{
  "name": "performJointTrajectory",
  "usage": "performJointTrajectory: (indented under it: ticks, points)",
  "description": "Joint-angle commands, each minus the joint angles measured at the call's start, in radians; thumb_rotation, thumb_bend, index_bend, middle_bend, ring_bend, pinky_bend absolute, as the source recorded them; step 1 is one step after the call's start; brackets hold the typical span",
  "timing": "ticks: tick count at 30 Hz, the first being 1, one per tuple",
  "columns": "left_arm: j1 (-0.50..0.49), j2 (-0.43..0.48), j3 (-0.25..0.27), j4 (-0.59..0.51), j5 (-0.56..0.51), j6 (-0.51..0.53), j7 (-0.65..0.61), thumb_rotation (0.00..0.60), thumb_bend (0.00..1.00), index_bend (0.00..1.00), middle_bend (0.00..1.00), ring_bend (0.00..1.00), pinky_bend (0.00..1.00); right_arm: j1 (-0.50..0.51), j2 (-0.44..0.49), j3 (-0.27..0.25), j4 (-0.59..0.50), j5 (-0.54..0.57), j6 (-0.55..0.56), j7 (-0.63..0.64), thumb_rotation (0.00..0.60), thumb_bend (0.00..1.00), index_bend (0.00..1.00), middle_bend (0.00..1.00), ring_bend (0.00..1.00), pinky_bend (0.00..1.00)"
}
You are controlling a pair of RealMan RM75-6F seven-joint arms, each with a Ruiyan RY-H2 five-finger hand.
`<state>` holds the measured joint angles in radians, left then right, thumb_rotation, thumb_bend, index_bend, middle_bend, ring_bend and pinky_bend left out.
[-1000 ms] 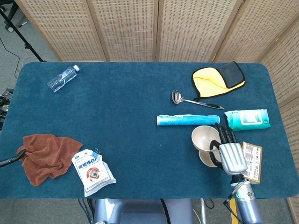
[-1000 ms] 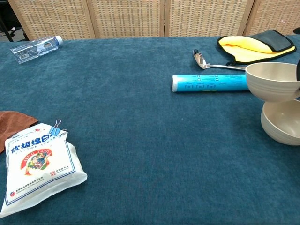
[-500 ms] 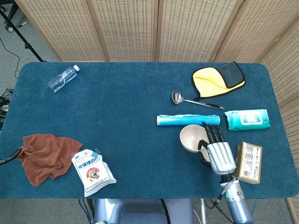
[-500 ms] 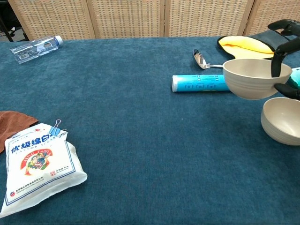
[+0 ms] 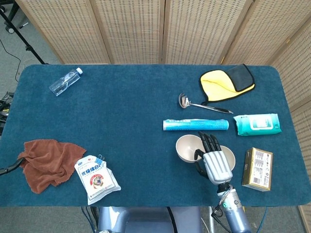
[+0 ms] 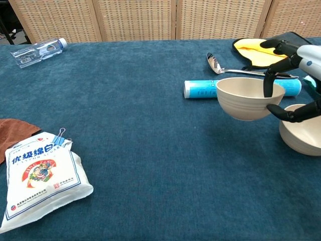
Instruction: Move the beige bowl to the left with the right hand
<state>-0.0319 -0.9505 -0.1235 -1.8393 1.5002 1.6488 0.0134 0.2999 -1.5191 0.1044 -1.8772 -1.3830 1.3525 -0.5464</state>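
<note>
From the head camera, the right hand [image 5: 214, 162] grips the beige bowl [image 5: 188, 148] by its right rim in the lower right of the frame, just below the blue tube [image 5: 195, 124]. A second bowl [image 5: 229, 158] sits partly hidden behind the hand, with a small box [image 5: 257, 169] further right. A second ago the bowl was over that second bowl; it now lies clearly left of it, so the leftward carry is under way.

From the chest camera, the right hand [image 6: 292, 83] pinches the beige bowl [image 6: 242, 98] at right centre, one digit inside the rim and another beneath. The bowl appears lifted off the blue cloth [image 6: 150, 165], so release looks not yet due. Only a fingertip of the left hand shows, at the head view's left edge.
</note>
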Motion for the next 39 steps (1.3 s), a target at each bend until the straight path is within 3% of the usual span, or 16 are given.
performJointTrajectory:
  ticks: [1, 15, 39]
  points:
    - [0.001, 0.002, 0.000, -0.004, 0.000, 0.002, 0.000, 0.198, 0.00, 0.00, 0.00, 0.00, 0.00, -0.005, -0.019, -0.002, 0.012, 0.010, 0.007, 0.017, 0.600, 0.40, 0.55, 0.00, 0.00, 0.00]
    - [0.004, 0.001, 0.001, -0.016, 0.005, 0.008, 0.008, 0.199, 0.00, 0.00, 0.00, 0.00, 0.00, -0.026, -0.071, -0.028, 0.057, 0.011, 0.017, 0.097, 0.600, 0.40, 0.55, 0.00, 0.00, 0.00]
    - [0.012, 0.010, -0.004, -0.025, 0.006, 0.024, -0.004, 0.199, 0.00, 0.00, 0.00, 0.00, 0.00, -0.062, -0.132, -0.064, 0.091, 0.013, 0.036, 0.115, 0.600, 0.39, 0.55, 0.00, 0.00, 0.00]
